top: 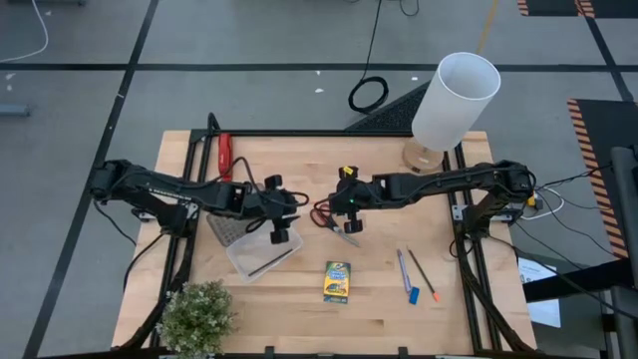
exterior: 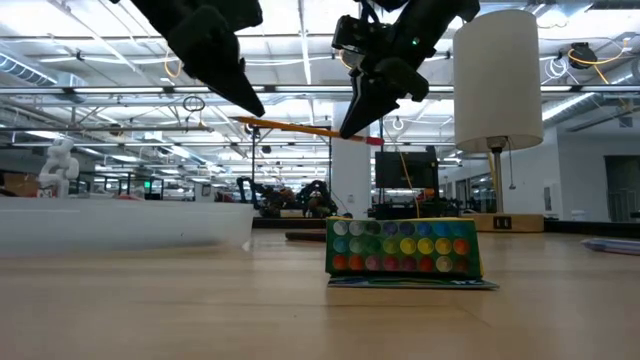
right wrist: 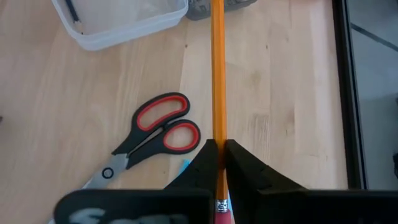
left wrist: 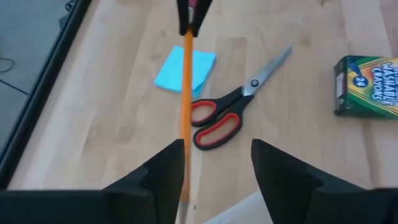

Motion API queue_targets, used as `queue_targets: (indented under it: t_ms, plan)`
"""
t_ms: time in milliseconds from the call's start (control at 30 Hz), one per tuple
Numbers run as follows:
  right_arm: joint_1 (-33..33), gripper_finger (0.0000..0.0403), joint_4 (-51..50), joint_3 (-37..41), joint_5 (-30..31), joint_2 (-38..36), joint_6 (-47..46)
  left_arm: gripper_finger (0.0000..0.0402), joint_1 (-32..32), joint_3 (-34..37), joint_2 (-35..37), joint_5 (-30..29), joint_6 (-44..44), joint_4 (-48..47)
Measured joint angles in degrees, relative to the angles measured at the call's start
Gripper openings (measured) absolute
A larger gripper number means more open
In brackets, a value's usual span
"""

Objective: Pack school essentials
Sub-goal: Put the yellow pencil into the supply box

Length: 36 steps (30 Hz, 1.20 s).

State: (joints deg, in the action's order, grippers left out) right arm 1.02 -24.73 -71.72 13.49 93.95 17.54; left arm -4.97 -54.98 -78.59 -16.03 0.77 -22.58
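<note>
**Orange pencil held in the air between the two tools**

The orange pencil [right wrist: 217, 74] is long, thin and bright orange, with a metal band and pink eraser at one end. The right tool [right wrist: 219, 155] pinches it just ahead of that eraser end, fingers pressed tight on the shaft. The pencil is lifted clear of the desk [top: 299, 289], lying nearly level in the low view, its long axis running from the right tool toward the left tool [left wrist: 214, 168]. The left tool's fingers are spread, the pencil's far end passing just inside one of them. Below lie the red-handled scissors [left wrist: 217, 118] and the light-blue square notepad [left wrist: 185, 68]. The yellow-green crayon box [top: 338, 280] rests nearer the desk's front edge.
</note>
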Motion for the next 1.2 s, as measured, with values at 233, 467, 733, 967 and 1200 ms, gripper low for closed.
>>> queue_targets:
  t_ms: [233, 467, 733, 967, 1200]
  plan:
    - [-0.17, 0.0009, 0.02, 0.0, -0.21, 0.0, -2.23, 0.0182, 0.0, 0.0, 0.0, 0.11, 0.2, -0.03]
    - [-0.88, 0.0006, 0.04, 0.0, -0.23, 0.0, -3.41, 0.0182, -0.02, 0.0, 0.0, 0.12, 0.44, -0.03]
    - [-1.99, 0.0006, 0.04, 0.0, -0.5, 0.0, -7.23, 0.0182, -1.26, 0.0, 0.73, 0.32, 0.83, -0.03]
    - [-4.14, 0.0001, 0.38, 1.38, -0.42, -0.04, -9.79, 0.0182, -5.25, 0.0, 5.97, -3.9, 6.94, 0.01]
    - [-4.46, 0.0001, 2.87, 5.41, -3.42, -0.04, -12.01, 0.0182, -11.18, 0.0, 8.1, -10.15, 12.87, -3.17]
